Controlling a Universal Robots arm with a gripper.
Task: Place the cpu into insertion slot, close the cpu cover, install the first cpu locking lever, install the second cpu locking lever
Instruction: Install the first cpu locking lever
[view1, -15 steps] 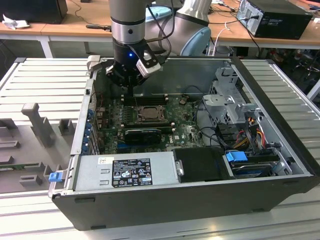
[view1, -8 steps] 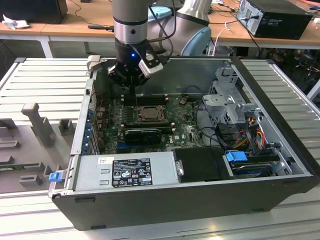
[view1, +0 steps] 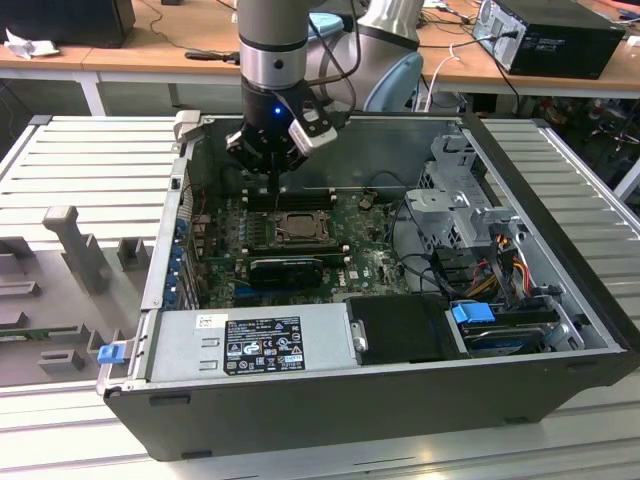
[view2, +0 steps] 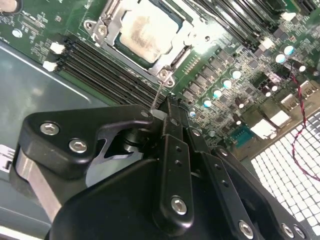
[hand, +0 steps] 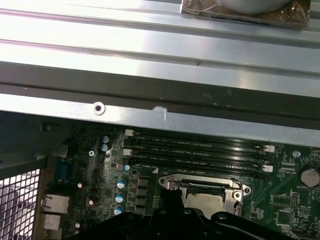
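Black claw (view2: 167, 106) closed by thin lever (view2: 159, 92); mem slots (view2: 102, 69) flank cpu (view2: 147, 31).

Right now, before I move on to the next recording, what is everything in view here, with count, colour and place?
dark grey computer case: one, open, on the slatted silver metal table
green motherboard: one, on the case floor
small square tan-silver cpu: one, seated in the square black insertion slot
thin silvery cpu cover frame: one, lying flat around the chip
long black memory slots: several, beside the socket
thin silvery wire lever: one, running from the socket corner towards the pincer
silver power supply box: one, near side of the case in the exterior view
blue plastic latches: two, exterior view's left and right
black pincer: one, low beside the socket
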